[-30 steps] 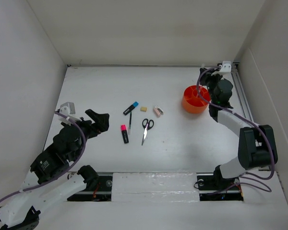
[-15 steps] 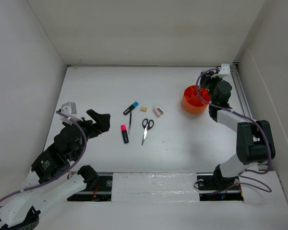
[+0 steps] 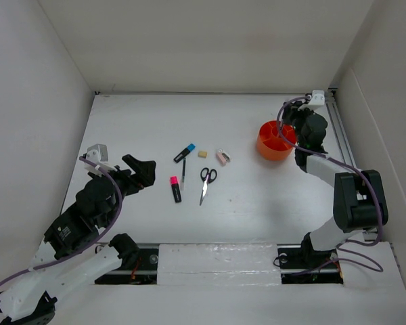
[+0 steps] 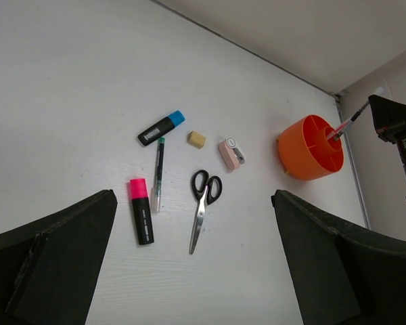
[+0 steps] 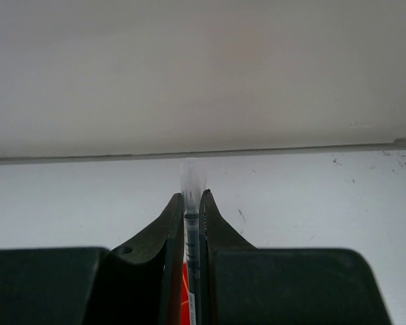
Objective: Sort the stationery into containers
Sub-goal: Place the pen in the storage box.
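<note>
Our right gripper [image 5: 191,210], clamping a thin pen [image 4: 344,126], barely shifted over the orange tub [image 3: 271,150], upper right; we release next. Left gripper [image 3: 141,169] gapes wide.

The counter [image 3: 257,196] is white and the tub [image 3: 271,151] orange. The highlighter [image 3: 175,189] is black with a pink cap, the marker [image 3: 184,153] black with a blue cap, the eraser [image 3: 202,154] cream, the small piece [image 3: 222,157] pale pink, and the scissors [image 3: 206,183] black-handled with silver blades. The held pen [image 5: 191,230] is dark with a clear tip.
</note>
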You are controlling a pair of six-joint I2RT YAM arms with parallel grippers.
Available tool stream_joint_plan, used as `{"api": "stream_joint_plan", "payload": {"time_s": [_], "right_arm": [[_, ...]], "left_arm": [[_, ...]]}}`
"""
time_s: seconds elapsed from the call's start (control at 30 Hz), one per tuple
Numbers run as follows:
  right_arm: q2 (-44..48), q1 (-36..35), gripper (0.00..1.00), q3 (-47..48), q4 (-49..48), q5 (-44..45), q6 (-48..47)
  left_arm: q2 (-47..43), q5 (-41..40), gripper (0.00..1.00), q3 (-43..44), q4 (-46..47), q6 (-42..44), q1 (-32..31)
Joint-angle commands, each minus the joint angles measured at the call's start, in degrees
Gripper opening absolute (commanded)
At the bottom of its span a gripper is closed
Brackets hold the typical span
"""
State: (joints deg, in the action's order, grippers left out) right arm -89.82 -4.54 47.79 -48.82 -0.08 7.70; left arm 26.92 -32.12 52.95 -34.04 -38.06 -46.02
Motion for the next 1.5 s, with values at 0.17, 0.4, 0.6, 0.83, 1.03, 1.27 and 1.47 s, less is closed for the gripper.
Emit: {"api": "stream_joint_plan", "payload": {"time_s": [0.17,0.4,0.6,0.83,1.03,1.27,1.47], "right_arm": [[-0.88,0.23,0.00,1.34,1.44,-1.24,-1.20],[-0.88,-0.30,0.00,0.82,2.85,-1.86,-1.20],[-1.41,-0.83,0.00,-0.41,1.71,-2.47,-1.20],[-1.41,-1.35,0.01,-0.94,1.71,-1.94,-1.20],[-0.35,-1.35,0.08,-1.56,2.32,-1.33,-1.20],[0.26,-1.88,0.20,-2.70,1.80,-0.63,-1.20],[1.93,-1.88,0.37,-3.84,1.09,-0.63,-1.20]], "left_arm": [[-0.02,0.04,1.00,-0.21,2.14,0.80,-0.12],[-0.02,0.04,1.00,-0.21,2.14,0.80,-0.12],[-0.02,0.04,1.00,-0.21,2.14,0.80,-0.12],[-0.55,0.04,1.00,-0.21,2.14,0.80,-0.12],[-1.16,-0.49,1.00,-0.21,2.14,0.80,-0.12],[-2.22,-1.02,1.00,-0.21,2.14,0.80,-0.12],[-2.22,-1.02,1.00,-0.21,2.14,0.80,-0.12]]}}
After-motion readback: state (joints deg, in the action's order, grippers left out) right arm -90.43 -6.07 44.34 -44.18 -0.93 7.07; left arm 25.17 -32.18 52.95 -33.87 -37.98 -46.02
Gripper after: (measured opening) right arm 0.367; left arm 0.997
